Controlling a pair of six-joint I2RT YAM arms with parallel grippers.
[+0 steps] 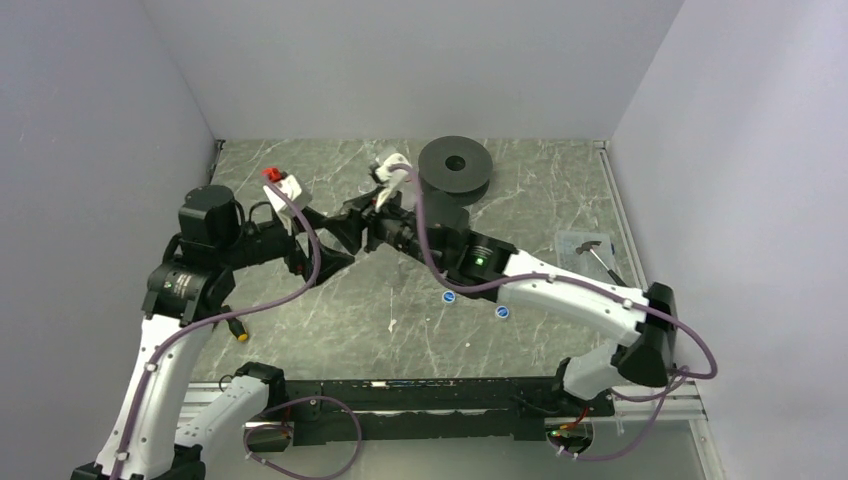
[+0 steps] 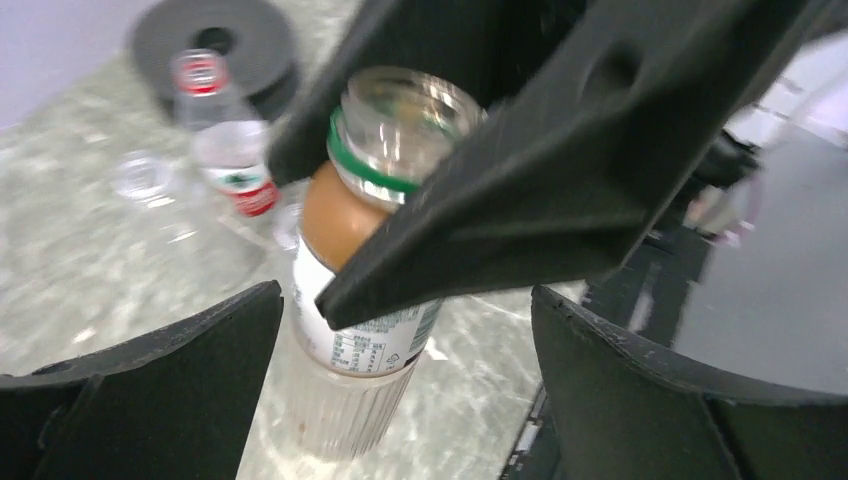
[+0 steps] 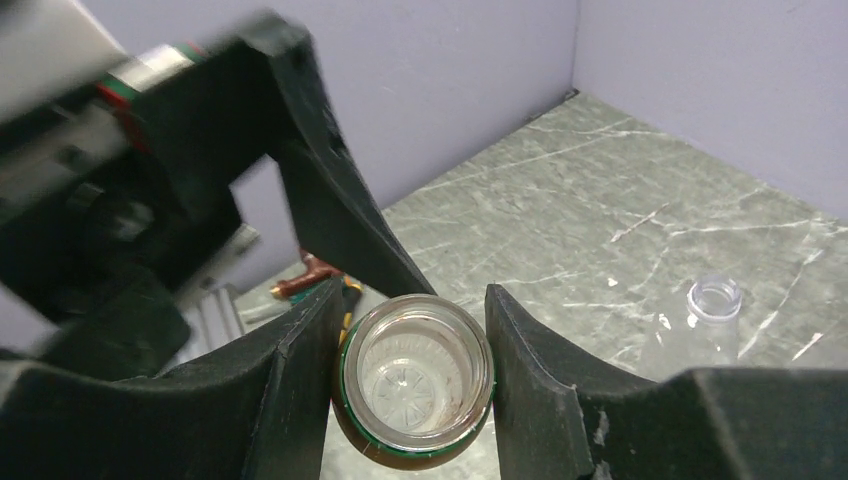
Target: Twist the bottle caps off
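The amber-brown bottle [image 2: 365, 330] with a white-green label shows in the left wrist view, tilted, its mouth uncapped above a green ring. My right gripper [image 3: 413, 320] is shut on this bottle [image 3: 415, 385] at the neck, and its black fingers [image 2: 560, 160] cross the left wrist view. Wide open, my left gripper [image 2: 405, 300] has one finger on each side of the bottle's body without touching it. Behind stand a red-label bottle [image 2: 232, 165] and a clear bottle [image 2: 140, 180] with an open mouth. From above, both grippers [image 1: 358, 235] meet mid-table and hide the bottles.
A black spool [image 1: 455, 165] sits at the back centre. Two blue caps [image 1: 449, 296] [image 1: 502, 312] lie on the table in front of the right arm. A clear tray [image 1: 578, 243] holding a tool sits at the right. Another clear open bottle [image 3: 715, 300] stands beyond the right gripper.
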